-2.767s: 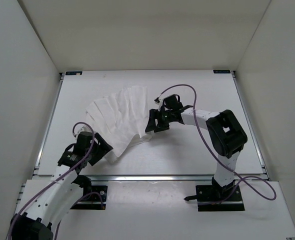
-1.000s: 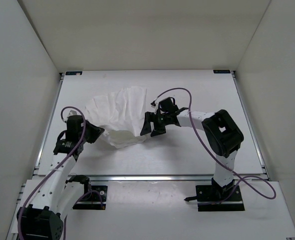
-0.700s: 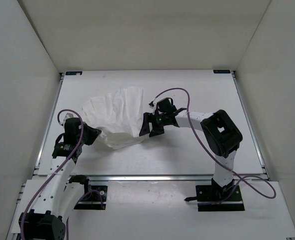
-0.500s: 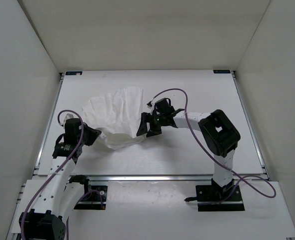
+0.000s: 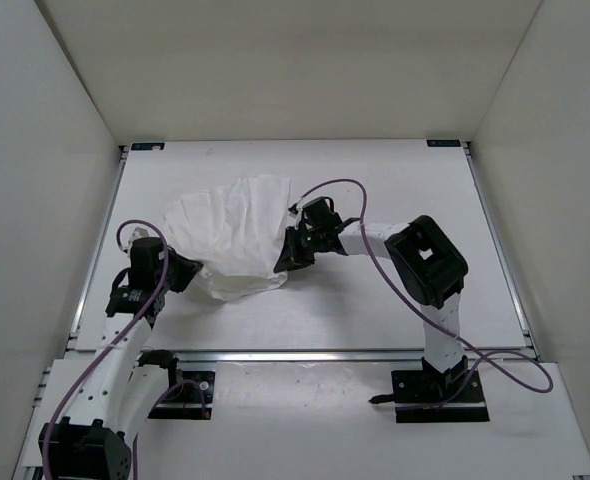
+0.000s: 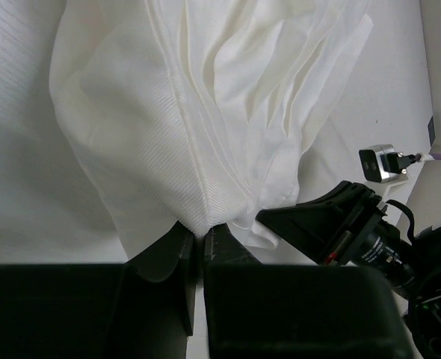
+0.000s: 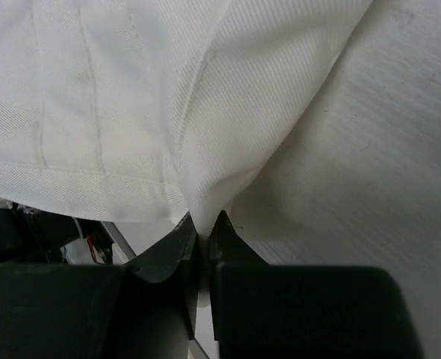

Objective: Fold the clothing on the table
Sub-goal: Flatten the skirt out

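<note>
- Sitting at 6 o'clock in the top view, the two arm bases point(image 5: 440, 390) are bolted just on the near side of the silver rail point(image 5: 305, 352), which runs along the near edge of the table point(image 5: 375, 300).
- The left arm rises from 7 o'clock, with a purple cable point(image 5: 125, 232) looping over its wrist. The left gripper point(image 5: 188, 269) points toward 3 o'clock and meets the clothing point(image 5: 230, 230) at the garment's 8 o'clock corner.
- Seen from the left wrist, its jaws stand narrow, nipped on a gathered point of the hem. The cloth fans away from the fingertips toward 12 o'clock.
- The right arm climbs from its base at 5 o'clock to a black elbow joint point(image 5: 427, 262), then runs toward 9 o'clock. The right gripper point(image 5: 283, 262) sits at the garment's 4 o'clock edge, facing the left one across the cloth.
- Seen from the right wrist, those jaws are pressed almost together with a fold of the stitched hem pinched between them. Bare tabletop shows at 3 o'clock of that view.
- The clothing lies left of the table's middle, between the two grippers. Its near edge runs as a bunched, curved band from one pinched point to the other. Whether that band is lifted off the surface cannot be told.
- Past the band, the garment spreads like a fan toward 12 o'clock, with its pleat ridges running near to far.
- Its far edge stops well short of the table's far edge, and white walls point(image 5: 295, 70) stand beyond at 12 o'clock.
</note>
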{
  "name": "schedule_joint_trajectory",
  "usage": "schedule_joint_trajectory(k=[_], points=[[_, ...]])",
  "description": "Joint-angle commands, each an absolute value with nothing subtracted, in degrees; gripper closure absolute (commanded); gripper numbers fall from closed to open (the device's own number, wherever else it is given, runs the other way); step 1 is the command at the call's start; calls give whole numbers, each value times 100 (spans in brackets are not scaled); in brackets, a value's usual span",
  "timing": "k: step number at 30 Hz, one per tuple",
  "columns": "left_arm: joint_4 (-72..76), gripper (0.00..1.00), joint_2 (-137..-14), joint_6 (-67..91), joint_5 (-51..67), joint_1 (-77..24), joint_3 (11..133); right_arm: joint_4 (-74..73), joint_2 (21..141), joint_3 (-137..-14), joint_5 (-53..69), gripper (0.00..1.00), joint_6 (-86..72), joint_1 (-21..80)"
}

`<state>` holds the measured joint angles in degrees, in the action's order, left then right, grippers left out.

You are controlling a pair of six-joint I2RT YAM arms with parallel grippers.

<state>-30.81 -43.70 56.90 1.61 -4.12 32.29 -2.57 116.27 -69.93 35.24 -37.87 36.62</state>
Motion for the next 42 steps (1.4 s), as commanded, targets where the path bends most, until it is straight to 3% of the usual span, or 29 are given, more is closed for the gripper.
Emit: schedule_joint_trajectory(k=[1, 7, 12, 16, 20, 26, 29, 32, 34, 36, 38, 42], points=[[-2778, 100, -4420, 5371, 175, -431, 3182, -473, 11444, -7251, 3306, 100, -3718, 3438], [-2714, 100, -5498, 4213, 720, -616, 3840, -1316, 10803, -7873, 2760, 100, -3113, 2638], [-2917, 100, -6853, 3490, 1608, -528, 5498, -2486, 10652, -9339, 2111, 100, -2200, 2136], [-2979, 100, -7268, 3182, 2046, -396, 6555, -3233, 10609, -10265, 1802, 100, -1846, 1838], [-2629, 100, -7199, 3357, 2417, -536, 6268, -3612, 10556, -10398, 1732, 100, -1653, 1661], [-2251, 100, -6610, 3744, 2251, -782, 3915, -3113, 10152, -8170, 1818, 84, -1809, 1898], [-2233, 100, -6346, 3771, 2127, -756, 3385, -2603, 9950, -7167, 2328, 79, -2214, 1837], [-2294, 100, -6372, 3709, 2136, -791, 3217, -2268, 9791, -6523, 2759, 57, -2444, 1793], [-2241, 100, -6460, 3735, 2110, -861, 3129, -2241, 9721, -6373, 2873, 35, -2452, 1819], [-2215, 100, -6478, 3788, 2101, -861, 3006, -2180, 9633, -6249, 2927, 24, -2435, 1819], [-2223, 100, -6504, 3867, 2013, -853, 2901, -2084, 9536, -6109, 2892, 20, -2400, 1872], [-2399, 100, -6407, 3867, 1811, -809, 2708, -1514, 9422, -5688, 3083, 21, -2671, 1898]])
